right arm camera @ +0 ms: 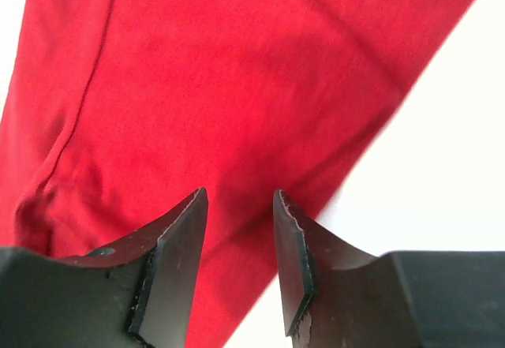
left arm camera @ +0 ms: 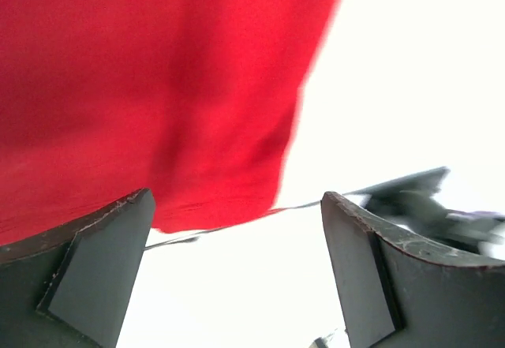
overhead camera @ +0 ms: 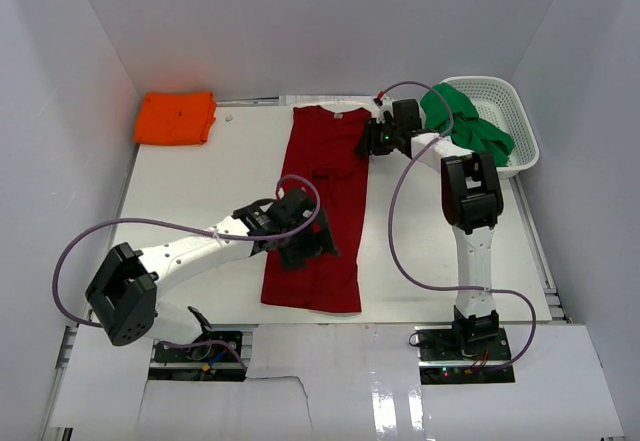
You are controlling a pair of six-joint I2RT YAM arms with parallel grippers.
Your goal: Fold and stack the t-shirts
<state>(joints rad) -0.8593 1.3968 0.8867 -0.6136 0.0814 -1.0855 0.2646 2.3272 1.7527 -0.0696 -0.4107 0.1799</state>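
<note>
The dark red t-shirt (overhead camera: 340, 166) lies as a long strip down the middle of the tabletop (overhead camera: 200, 181). The left tool (overhead camera: 312, 244) hangs over its lower half, jaws wide apart — nothing between. The right tool (overhead camera: 376, 139) sits at its far right edge, jaws slightly apart, gripping nothing. The orange t-shirt (overhead camera: 175, 117) is folded far left — the green t-shirt (overhead camera: 470, 126) in the basket (overhead camera: 508, 96).

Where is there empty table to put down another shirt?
The biggest bare patch of white table lies between the folded bright orange t-shirt and the spread dark red t-shirt. A narrower strip runs between the red shirt and the right arm, crossed by a cable. The white lattice basket corner, with the green t-shirt, is crowded.
</note>
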